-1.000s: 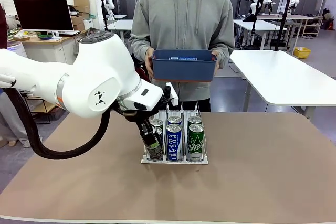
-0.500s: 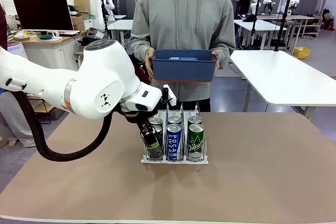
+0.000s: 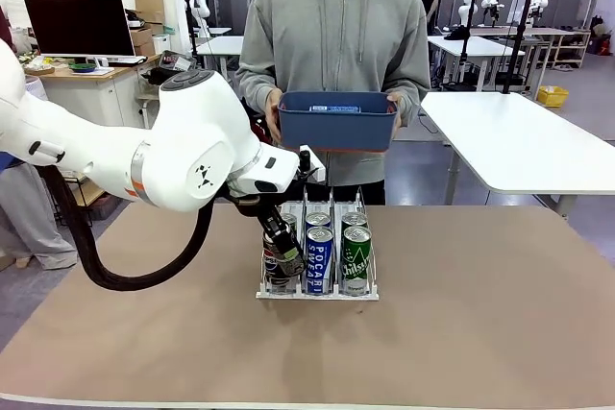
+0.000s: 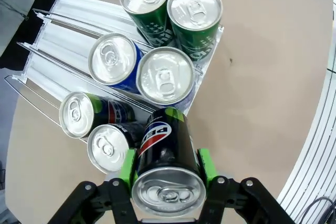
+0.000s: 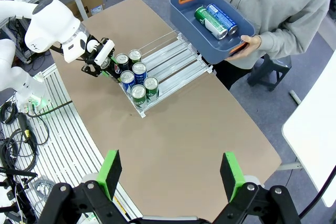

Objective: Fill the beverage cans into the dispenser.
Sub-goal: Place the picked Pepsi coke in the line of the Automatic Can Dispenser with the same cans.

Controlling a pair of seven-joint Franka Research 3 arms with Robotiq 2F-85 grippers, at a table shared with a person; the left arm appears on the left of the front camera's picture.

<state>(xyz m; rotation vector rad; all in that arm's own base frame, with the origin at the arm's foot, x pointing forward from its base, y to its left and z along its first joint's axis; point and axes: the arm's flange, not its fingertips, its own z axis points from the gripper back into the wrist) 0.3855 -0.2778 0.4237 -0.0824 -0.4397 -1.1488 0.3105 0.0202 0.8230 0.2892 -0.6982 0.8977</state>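
Note:
My left gripper (image 4: 167, 164) is shut on a dark Pepsi beverage can (image 4: 164, 145), green pads on both its sides. In the front view that can (image 3: 284, 250) hangs tilted over the front of the dispenser's (image 3: 317, 292) left lane. The white wire-lane dispenser (image 4: 58, 22) holds two dark cans (image 4: 79, 114), two blue cans (image 4: 165, 77) and two green cans (image 4: 195, 9). A person at the far side holds a blue bin (image 3: 336, 129); a green can (image 5: 209, 22) and a blue one lie in it. My right gripper (image 5: 171, 177) is open, high above the table.
The brown table (image 3: 461, 333) has free room to the right of and in front of the dispenser. My left arm's white body (image 3: 183, 151) fills the left of the front view. Other tables stand behind the person.
My left arm has swung a little to the right. The dark can in its grip has risen slightly and tilted over the left lane's front. The right gripper stays open.

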